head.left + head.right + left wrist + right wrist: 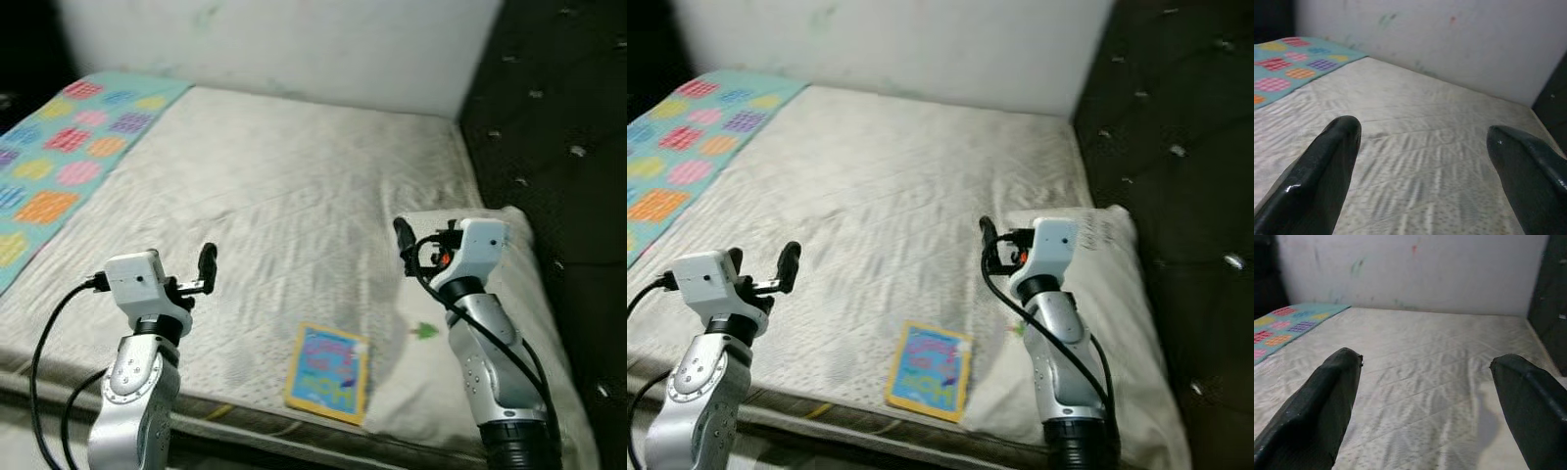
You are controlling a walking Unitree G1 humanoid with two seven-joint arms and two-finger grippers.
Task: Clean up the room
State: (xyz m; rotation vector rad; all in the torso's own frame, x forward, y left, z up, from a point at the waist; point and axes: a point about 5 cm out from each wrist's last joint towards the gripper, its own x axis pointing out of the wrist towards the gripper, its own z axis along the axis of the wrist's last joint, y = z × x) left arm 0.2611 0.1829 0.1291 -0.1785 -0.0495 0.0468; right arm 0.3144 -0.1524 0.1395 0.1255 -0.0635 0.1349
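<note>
The robot is standing at the near edge of a bed, looking down at a bare, wrinkled mattress. Both arms are raised over it. The left hand is hovering above the near left part of the mattress, and the left wrist view is showing its two black fingers spread wide with nothing between them. The right hand is hovering over the near right part, just in front of a white pillow, and its fingers are also standing wide apart and empty.

The likely thing to tidy is a small colourful book, lying flat on the mattress near the front edge, between the two arms and touching the pillow's corner. A patterned turquoise blanket is lying along the far left side.

The risk, as I judge it, is coming from how the book is lying. It is thin and flat on soft bedding, so a finger pressing down may be sinking into the mattress and sliding over the cover instead of getting under it. A push toward the robot could be nudging it off the near edge. A grasp may also be catching the pillow fabric along with it.
</note>
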